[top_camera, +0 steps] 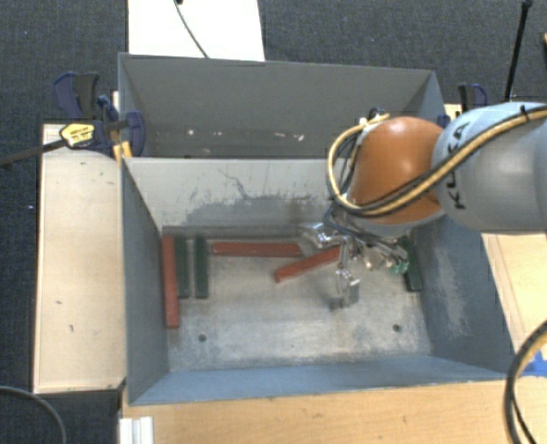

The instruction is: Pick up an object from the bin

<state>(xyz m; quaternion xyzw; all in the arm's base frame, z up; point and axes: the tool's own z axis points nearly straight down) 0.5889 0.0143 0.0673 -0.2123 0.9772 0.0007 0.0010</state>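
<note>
Red flat bar [303, 267], tilted beside metal claw [347, 290], open or closed unclear

1. The bin [143, 248] is showing plain grey metal, with paler scuffs on its floor.
2. The left bar [170, 285] is showing red, and the neighbouring bar [200, 266] dark green.
3. The back bar [254, 247] and the tilted bar [301, 266] are showing reddish brown.
4. The wrist cover [398, 169] is glowing orange, with yellow and black cables [347, 146] looping around it.
5. The gripper [345, 294] is gleaming silver.

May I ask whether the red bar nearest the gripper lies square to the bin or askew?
Askew: the red bar slants diagonally, its right end near the gripper.
</note>
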